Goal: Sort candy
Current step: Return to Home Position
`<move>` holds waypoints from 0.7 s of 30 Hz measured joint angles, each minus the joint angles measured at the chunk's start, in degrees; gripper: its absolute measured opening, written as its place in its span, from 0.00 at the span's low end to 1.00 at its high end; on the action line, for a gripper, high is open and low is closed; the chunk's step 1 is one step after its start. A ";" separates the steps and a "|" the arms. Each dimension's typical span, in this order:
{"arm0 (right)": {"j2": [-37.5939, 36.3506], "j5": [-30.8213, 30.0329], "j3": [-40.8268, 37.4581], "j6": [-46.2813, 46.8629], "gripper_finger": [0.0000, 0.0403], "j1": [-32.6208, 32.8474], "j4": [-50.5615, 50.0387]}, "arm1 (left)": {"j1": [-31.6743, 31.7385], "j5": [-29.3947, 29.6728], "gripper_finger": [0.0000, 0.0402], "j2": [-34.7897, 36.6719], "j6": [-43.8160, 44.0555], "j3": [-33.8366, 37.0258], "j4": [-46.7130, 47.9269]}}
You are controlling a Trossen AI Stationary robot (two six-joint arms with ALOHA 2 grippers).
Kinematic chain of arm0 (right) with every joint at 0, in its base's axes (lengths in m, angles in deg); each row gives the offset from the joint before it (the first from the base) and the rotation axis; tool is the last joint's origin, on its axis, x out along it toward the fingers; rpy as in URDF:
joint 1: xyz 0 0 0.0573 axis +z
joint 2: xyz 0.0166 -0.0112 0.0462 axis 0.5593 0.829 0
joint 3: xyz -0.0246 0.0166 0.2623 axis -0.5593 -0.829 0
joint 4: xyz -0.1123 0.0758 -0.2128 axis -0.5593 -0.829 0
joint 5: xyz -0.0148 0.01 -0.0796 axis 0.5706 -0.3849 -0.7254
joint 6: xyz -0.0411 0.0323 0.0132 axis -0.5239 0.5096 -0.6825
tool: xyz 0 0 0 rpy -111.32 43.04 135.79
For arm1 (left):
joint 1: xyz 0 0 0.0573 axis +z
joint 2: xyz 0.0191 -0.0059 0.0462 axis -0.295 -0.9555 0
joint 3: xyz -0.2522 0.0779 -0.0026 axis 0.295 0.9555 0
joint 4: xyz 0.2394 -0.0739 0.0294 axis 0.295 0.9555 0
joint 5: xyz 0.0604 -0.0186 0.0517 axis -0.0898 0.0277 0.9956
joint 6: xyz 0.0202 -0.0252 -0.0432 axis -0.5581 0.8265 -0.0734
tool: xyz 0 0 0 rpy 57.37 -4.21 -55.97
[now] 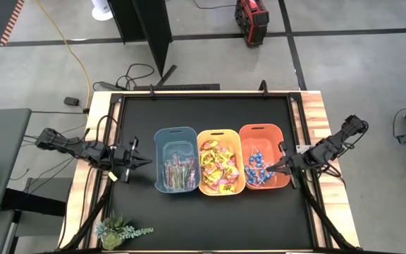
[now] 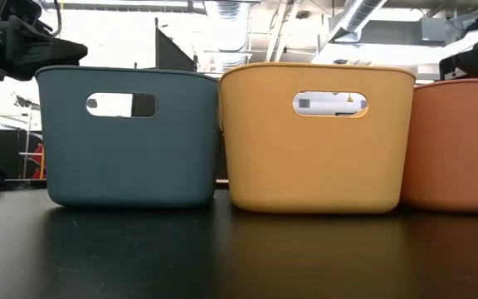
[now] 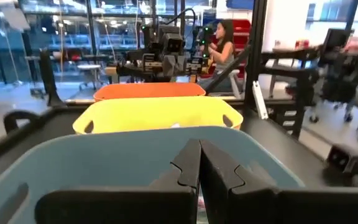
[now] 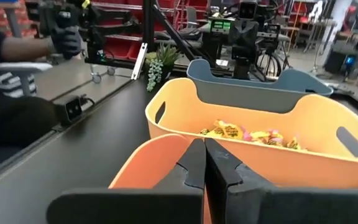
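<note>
Pink clear-wrapped sticks (image 1: 177,171) lie in the blue-grey bin (image 1: 175,130), mostly lengthwise along it. Yellow packets (image 1: 219,168) fill the yellow bin (image 1: 220,132). Blue lollipops (image 1: 258,169) sit in the orange bin (image 1: 261,128). No loose candy shows on the black table (image 1: 210,219), so the sort looks finished.

The three bins stand side by side in one row mid-table, walls touching or nearly so. The row runs left to right and each bin's long axis runs across it.

The left gripper (image 1: 141,161) is just outside the blue-grey bin's outer wall, pointing at the row, so the sticks lie straight ahead of it. It does not touch the wall. Its fingers are pressed together with nothing between them, clear in the left wrist view (image 3: 199,165).

The right gripper (image 1: 273,166) is over the orange bin's outer rim, tip above the lollipops and aimed back along the row. Its fingers also meet, and they hold nothing (image 4: 204,163).

Each arm is nearest its own end bin; the yellow bin is between them. As I judge it, pulling back needs no lift first on the right, as the gripper is already above the rim.
</note>
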 joint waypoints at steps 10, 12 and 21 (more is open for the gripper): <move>0.23 0.00 0.07 2.54 0.05 -0.02 -1.11 | -2.10 -16.20 0.05 -1.05 9.81 0.50 1.41; 0.23 0.00 0.07 2.54 0.05 -0.02 -1.13 | -2.56 -15.56 0.07 -0.86 6.29 0.50 1.05; 0.23 0.00 0.07 2.54 0.05 -0.02 -1.22 | -2.49 7.86 0.10 -1.08 6.90 0.09 -0.41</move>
